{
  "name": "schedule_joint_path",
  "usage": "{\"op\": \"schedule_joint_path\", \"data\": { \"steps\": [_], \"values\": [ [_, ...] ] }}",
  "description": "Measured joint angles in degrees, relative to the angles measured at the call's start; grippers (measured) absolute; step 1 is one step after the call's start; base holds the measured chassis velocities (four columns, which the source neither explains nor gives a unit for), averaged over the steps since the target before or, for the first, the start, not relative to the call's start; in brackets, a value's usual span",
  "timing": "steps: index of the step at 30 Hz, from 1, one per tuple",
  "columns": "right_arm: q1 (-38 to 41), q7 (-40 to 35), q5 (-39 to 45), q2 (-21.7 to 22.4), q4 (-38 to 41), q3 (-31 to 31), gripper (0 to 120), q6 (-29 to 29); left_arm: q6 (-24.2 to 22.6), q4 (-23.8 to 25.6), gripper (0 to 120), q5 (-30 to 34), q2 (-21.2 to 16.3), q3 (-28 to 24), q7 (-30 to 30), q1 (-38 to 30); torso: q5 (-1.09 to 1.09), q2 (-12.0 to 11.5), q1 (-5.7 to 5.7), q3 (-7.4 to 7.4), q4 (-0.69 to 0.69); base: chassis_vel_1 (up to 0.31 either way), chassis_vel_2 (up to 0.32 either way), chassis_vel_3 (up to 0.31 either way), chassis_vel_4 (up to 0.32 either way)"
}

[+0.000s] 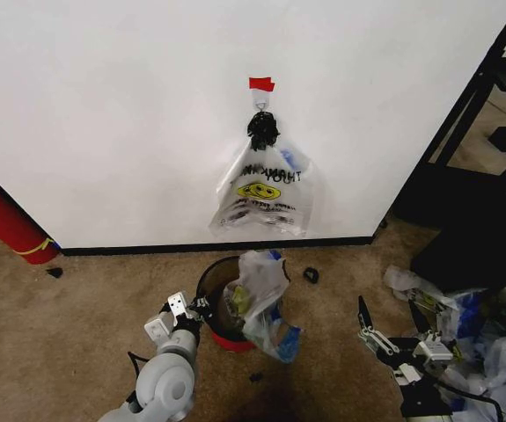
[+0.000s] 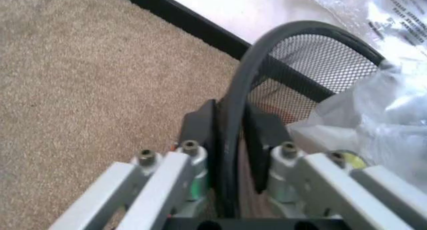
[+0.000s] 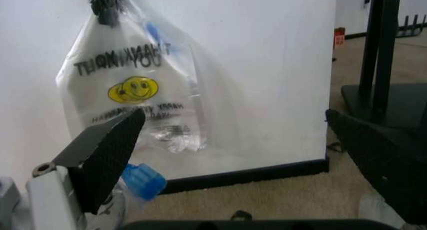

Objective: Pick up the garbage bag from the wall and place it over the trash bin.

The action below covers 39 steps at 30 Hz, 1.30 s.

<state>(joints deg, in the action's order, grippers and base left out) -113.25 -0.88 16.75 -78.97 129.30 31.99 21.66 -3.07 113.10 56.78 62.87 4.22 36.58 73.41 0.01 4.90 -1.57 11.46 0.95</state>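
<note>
Head view: the garbage bag (image 1: 261, 303), a thin see-through film with blue patches, lies draped across the trash bin (image 1: 210, 290) on the carpet below the wall (image 1: 103, 114), spilling over the right side of the rim. The left gripper (image 1: 191, 318) has its fingers (image 2: 200, 127) closed on the black rim, one pad inside and one outside. The right gripper (image 1: 369, 327) hovers low to the bin's right, fingers spread wide and empty. The film likely handles as very light, limp, slippery and easily torn; the best hold appears to be a bunched edge near its mouth.

A smiley bag (image 1: 266, 189) hangs from the hook (image 1: 260, 104).
</note>
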Motion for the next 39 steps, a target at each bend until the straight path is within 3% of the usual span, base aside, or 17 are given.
{"op": "schedule_joint_path", "data": {
  "steps": [2,4,14,18,21,27,31,36,39],
  "values": [
    [0.00,-0.05,-0.05,-0.14,0.10,-0.18,100,0.02,0.12,-0.10,29,-0.07,0.48,0.16,0.01,0.05,-0.01,0.00,0.00,0.00,0.00,0.000,0.000,0.000,0.000],
    [0.01,-0.08,-0.05,-0.14,0.17,-0.21,100,0.02,0.12,-0.01,32,-0.07,0.54,0.30,0.06,0.09,-0.01,0.00,0.00,0.00,0.00,0.000,0.000,0.000,0.000],
    [0.64,-0.29,0.25,0.55,-0.13,-0.37,100,-0.04,-0.07,4.25,72,-4.78,-1.92,2.41,0.33,2.74,-0.01,0.00,0.00,0.00,0.00,0.000,0.000,0.000,0.000],
    [1.74,-0.83,0.33,0.45,-0.63,-0.56,100,-0.70,-0.70,7.27,84,-7.49,-2.90,3.73,0.15,3.65,-0.01,0.00,0.00,0.00,0.00,0.000,0.000,0.000,0.000],
    [2.99,-1.55,0.70,0.52,-0.97,-0.59,100,-1.91,-3.29,11.44,95,-12.13,-6.21,3.93,-1.30,4.36,0.00,0.00,0.00,0.00,0.00,0.000,0.000,0.000,0.000],
    [4.87,-2.54,1.03,0.41,-2.57,-0.29,100,-3.04,-6.98,15.38,100,-18.07,-9.84,2.87,-4.51,4.41,-0.02,0.00,0.00,0.00,-0.01,0.000,0.000,0.000,0.000],
    [6.70,-4.00,1.00,-0.71,-4.23,-0.40,100,-4.08,-9.07,18.08,100,-21.21,-14.46,0.73,-8.66,2.88,-0.01,0.00,0.00,0.00,0.00,0.000,0.000,0.000,0.000],
    [7.78,-4.76,0.97,-1.79,-5.41,0.24,100,-4.34,-9.86,18.06,100,-21.12,-18.20,-1.46,-11.33,0.52,-0.02,0.00,0.00,0.00,0.00,0.000,0.000,0.000,0.000],
    [8.28,-5.43,1.03,-2.57,-6.24,0.97,100,-4.34,-11.67,18.03,99,-18.71,-19.92,-4.75,-12.12,-5.00,-0.02,0.00,0.00,0.00,-0.01,0.000,0.000,0.000,0.000]
  ]
}}
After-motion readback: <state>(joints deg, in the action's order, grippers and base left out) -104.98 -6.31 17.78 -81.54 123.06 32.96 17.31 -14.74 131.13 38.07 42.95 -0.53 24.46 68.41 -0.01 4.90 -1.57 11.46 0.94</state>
